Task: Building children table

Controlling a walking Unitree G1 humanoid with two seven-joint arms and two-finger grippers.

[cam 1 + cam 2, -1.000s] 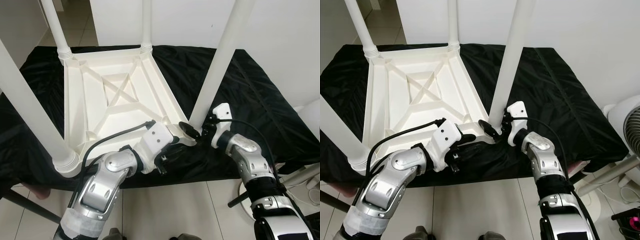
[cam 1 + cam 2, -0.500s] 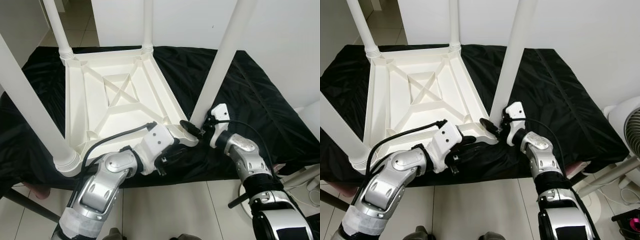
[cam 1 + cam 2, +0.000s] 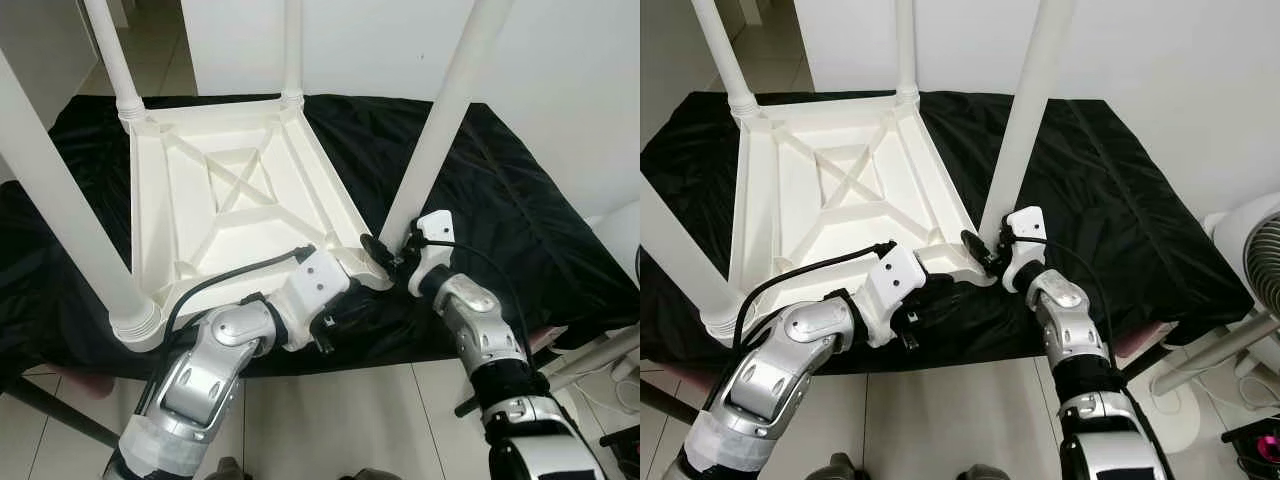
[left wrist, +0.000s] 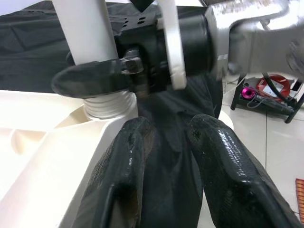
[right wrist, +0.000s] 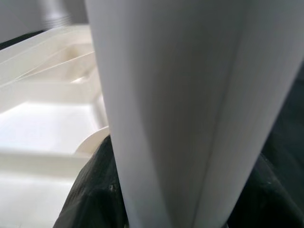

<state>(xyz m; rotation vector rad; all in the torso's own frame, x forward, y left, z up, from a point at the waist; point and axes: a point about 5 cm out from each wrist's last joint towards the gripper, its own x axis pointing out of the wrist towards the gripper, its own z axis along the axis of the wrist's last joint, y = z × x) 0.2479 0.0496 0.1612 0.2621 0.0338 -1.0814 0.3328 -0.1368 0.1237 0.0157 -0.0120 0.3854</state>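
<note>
Four white legs are standing up from the upturned table [image 3: 230, 210] lying on the black cloth [image 3: 500, 200]. Right gripper [image 3: 385, 255] is clamping the near-right leg [image 3: 440, 120] at its base; left gripper [image 4: 168, 156], fingers apart, is hovering just beside that corner.

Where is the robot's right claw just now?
In the eye views, the right claw grips the base of the near-right table leg, beside the left claw.

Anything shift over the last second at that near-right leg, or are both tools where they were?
The right tool has swung a little to the left around the near-right leg, still clamped around its base. The left tool stays beside the upturned table top corner, fingers apart on nothing. The other legs stand unchanged.
</note>
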